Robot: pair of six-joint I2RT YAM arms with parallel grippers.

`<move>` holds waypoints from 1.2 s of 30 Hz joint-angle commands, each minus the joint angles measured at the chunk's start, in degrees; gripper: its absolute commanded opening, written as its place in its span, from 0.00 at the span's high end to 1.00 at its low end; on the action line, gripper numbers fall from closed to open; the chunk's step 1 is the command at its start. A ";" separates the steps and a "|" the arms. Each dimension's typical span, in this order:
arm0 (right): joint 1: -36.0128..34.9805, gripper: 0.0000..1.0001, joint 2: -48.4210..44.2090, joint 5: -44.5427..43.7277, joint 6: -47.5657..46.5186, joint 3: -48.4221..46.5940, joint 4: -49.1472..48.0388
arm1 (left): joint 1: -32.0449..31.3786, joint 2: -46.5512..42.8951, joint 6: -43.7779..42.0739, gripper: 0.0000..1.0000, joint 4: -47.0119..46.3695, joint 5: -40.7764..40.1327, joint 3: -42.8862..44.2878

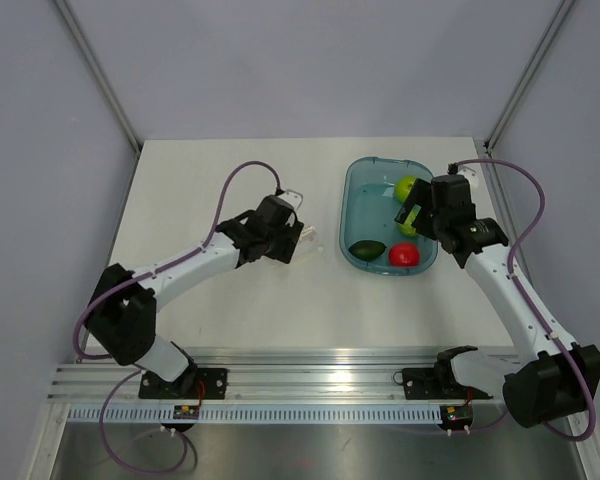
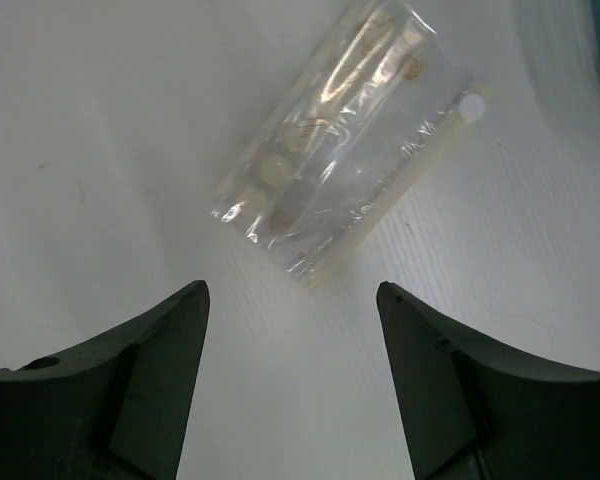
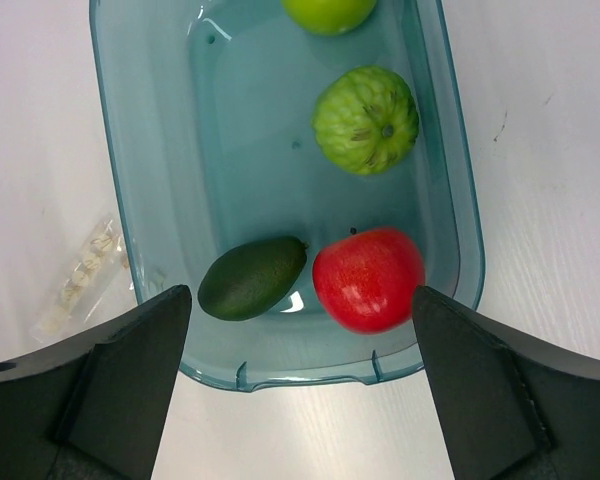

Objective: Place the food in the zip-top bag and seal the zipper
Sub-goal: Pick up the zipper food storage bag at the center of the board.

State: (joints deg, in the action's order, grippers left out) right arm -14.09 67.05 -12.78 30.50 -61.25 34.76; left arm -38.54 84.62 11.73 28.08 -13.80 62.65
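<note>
The dark green oval food lies in the near left corner of the teal tray, beside a red apple; it also shows in the top view. My right gripper is open and empty, held above the tray's right side by the two green fruits. The small clear zip-top bag lies flat on the table left of the tray, its zipper strip along one long edge. My left gripper is open and empty, just short of the bag's near corner.
The tray also holds a bumpy green fruit and a lime-green apple at its far end. The bag lies close to the tray's left wall. The white table ends at grey walls behind and a rail in front.
</note>
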 commanded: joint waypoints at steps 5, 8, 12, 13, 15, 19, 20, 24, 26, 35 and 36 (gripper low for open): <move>0.20 0.00 -2.01 -0.85 0.79 -0.97 1.01 | -5.84 10.12 -5.13 0.44 -3.82 2.46 5.36; 0.11 0.01 -2.53 -1.46 0.52 -0.97 0.92 | -5.84 13.81 -5.75 0.51 -3.56 1.42 7.64; 0.20 0.01 -3.15 -1.55 0.35 -1.15 1.45 | -6.02 17.59 -7.24 0.51 -2.59 0.36 9.59; 0.20 0.00 -3.15 -1.55 0.17 -1.06 1.53 | -6.02 18.82 -7.42 0.51 -2.50 0.01 9.68; 0.20 0.01 -3.15 -1.38 0.26 -0.71 1.18 | -6.10 19.79 -7.68 0.51 -2.41 -0.52 10.03; 0.20 0.01 -2.71 -1.20 0.35 -0.71 1.18 | -6.46 21.11 -8.82 0.51 -2.85 -2.46 9.86; 0.20 0.01 -2.54 -1.20 0.35 -0.71 1.18 | -6.46 21.81 -9.00 0.51 -2.76 -2.72 9.86; 0.20 0.00 -2.27 -1.29 0.87 -0.71 1.01 | -6.46 23.31 -9.70 0.52 -3.11 -4.13 10.03; 0.11 0.00 -2.10 -1.02 0.88 -0.71 0.75 | -6.46 23.84 -10.23 0.52 -3.20 -3.52 10.30; 0.20 0.00 -2.36 -1.02 1.40 -0.45 1.10 | -6.46 25.24 -11.37 0.54 -4.26 -3.69 11.26; 0.20 0.01 -2.45 -1.02 1.49 -0.36 1.10 | -6.46 25.24 -11.37 0.54 -4.43 -3.17 11.18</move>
State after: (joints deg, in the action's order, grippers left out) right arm -14.09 65.32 -12.84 31.29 -61.14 36.29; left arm -44.75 109.12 1.41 26.09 -16.03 71.64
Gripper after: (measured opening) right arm 0.993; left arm 0.459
